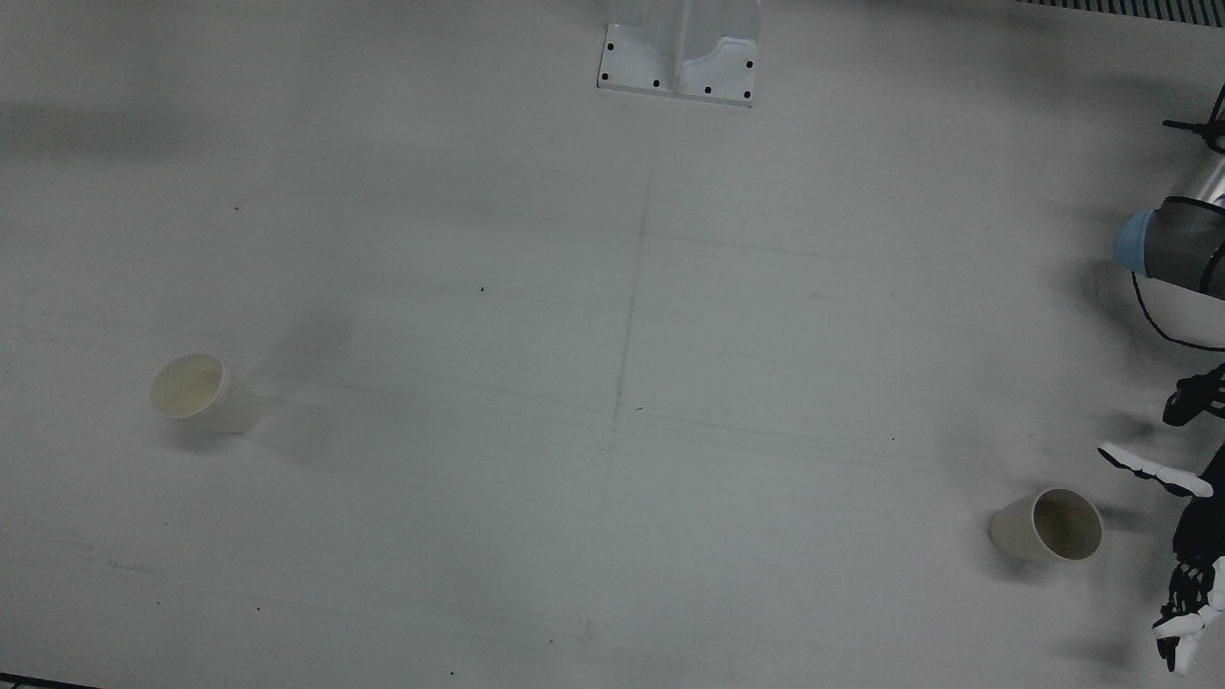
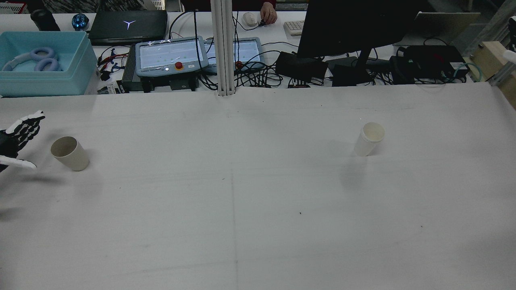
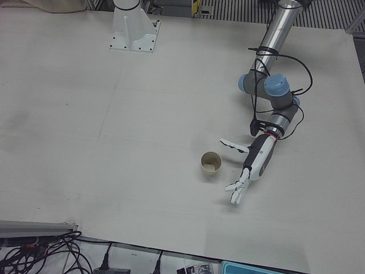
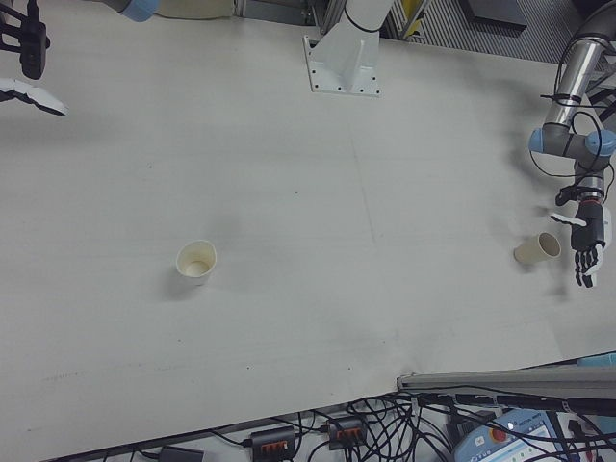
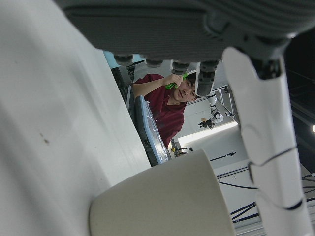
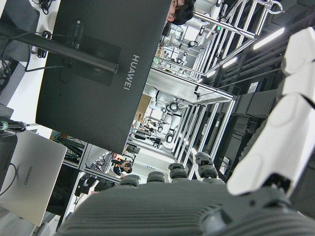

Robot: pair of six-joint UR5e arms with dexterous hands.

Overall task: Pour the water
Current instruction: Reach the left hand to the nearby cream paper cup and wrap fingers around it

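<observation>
Two paper cups stand upright on the white table (image 2: 258, 225), well apart from each other. The beige cup (image 1: 1046, 525) sits near the table's left edge on the robot's left side; in the left-front view its open mouth (image 3: 210, 163) faces up, and whether it holds water cannot be told. The white cup (image 1: 204, 393) stands on the robot's right half of the table, appearing at the right in the rear view (image 2: 369, 139) and toward the left in the right-front view (image 4: 196, 261); its inside looks pale, and its contents cannot be told. The left hand (image 3: 249, 165) hovers just beside the beige cup, on the side away from the table's middle, with its fingers (image 3: 236, 190) spread straight and one digit (image 3: 234, 145) splayed outward; it grasps nothing and does not touch the cup. The left hand view shows the beige cup's wall (image 5: 167, 201) close before the palm, with a white finger (image 5: 268, 147) alongside it. The right hand (image 4: 27, 58) shows only at the top left corner of the right-front view, raised well apart from the white cup; a white digit (image 4: 35, 96) sticks out, and the hand is open and empty. Beyond the far edge of the table lie a black monitor (image 2: 350, 24), a turquoise box (image 2: 42, 66) and tangled cables (image 2: 258, 74).
</observation>
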